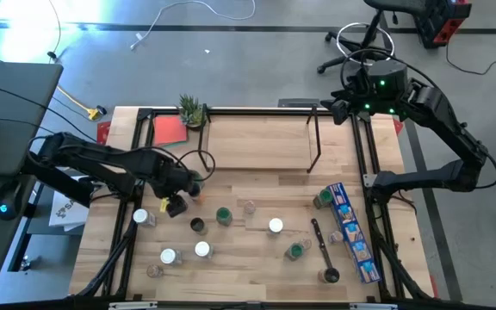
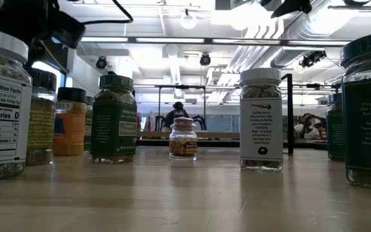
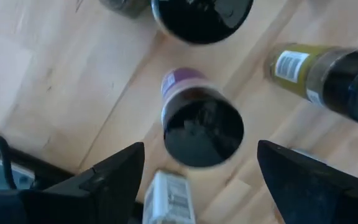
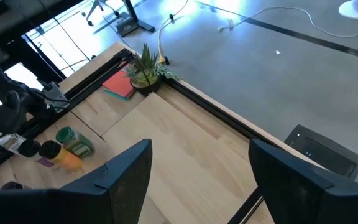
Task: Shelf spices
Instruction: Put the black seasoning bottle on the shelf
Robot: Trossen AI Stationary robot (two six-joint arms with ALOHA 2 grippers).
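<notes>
The left tool (image 3: 197, 180) hangs with fingers wide over a black-capped jar (image 3: 201, 127) at the desk's (image 1: 257, 181) left, holding nothing. The jars look light, stiff and slick, so I'd grip the body under the cap. The right tool (image 4: 194, 171), also wide and empty, waits over the bare wood near the shelf (image 1: 314, 138); grey floor lies beyond.

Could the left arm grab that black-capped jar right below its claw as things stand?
Probably yes. The left gripper hangs open directly over the black-capped jar, one finger on each side with space to spare. Neighbouring jars stand close, but none lies between the fingers and the cap.
</notes>
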